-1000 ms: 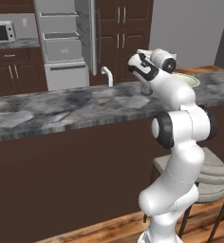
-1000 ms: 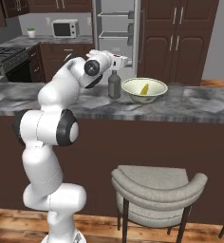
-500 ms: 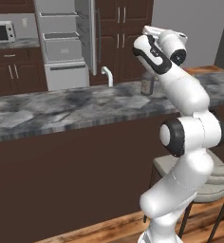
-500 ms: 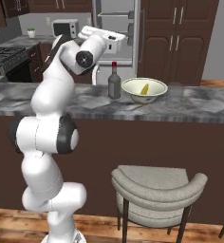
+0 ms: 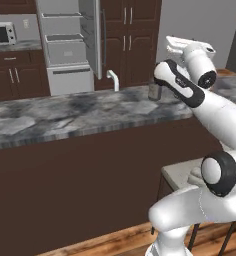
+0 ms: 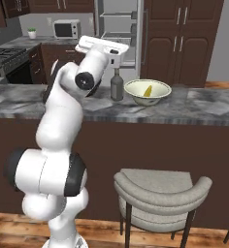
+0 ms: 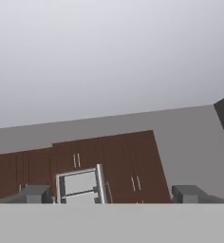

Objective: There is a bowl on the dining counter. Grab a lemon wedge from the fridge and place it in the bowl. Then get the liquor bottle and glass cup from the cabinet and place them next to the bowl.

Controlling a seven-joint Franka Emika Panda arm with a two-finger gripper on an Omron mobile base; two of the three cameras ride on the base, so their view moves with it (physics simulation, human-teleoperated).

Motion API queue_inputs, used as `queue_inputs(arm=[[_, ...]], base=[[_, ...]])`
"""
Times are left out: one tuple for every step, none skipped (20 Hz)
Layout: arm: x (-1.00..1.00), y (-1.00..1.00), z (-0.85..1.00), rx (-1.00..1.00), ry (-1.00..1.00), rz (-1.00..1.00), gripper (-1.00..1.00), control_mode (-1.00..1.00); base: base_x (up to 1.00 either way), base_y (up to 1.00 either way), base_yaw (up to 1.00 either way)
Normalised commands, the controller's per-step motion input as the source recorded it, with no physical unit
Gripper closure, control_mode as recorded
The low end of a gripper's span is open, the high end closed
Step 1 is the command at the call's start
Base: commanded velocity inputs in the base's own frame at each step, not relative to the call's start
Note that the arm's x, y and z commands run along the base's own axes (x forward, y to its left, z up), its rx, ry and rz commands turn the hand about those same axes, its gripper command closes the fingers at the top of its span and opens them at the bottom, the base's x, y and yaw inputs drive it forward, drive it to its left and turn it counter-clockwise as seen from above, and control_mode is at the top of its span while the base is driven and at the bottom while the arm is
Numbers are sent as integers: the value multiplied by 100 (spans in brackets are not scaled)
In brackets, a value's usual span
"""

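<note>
The two-finger gripper (image 7: pixel 112 193), fingers spread and empty, pointed up over the dark grey red-capped liquor bottle (image 6: pixel 117 85) standing left of the pale lemon-holding bowl (image 6: pixel 147 92)

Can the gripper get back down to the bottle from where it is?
Probably yes: the gripper is open, raised above the counter, and nothing stands over the bottle beside the bowl.

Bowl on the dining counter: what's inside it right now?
The bowl holds one yellow lemon wedge. Its near wall covers the bottom, so whatever else may lie there cannot be seen.
</note>
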Motion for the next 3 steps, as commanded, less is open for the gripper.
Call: queue_inputs(arm=[[-100, 0, 0, -3, 0, 0, -100, -100], [-100, 0, 0, -3, 0, 0, -100, -100], [-100, 0, 0, -3, 0, 0, -100, -100]], base=[[0, 0, 0], [0, 0, 0], [0, 0, 0]])
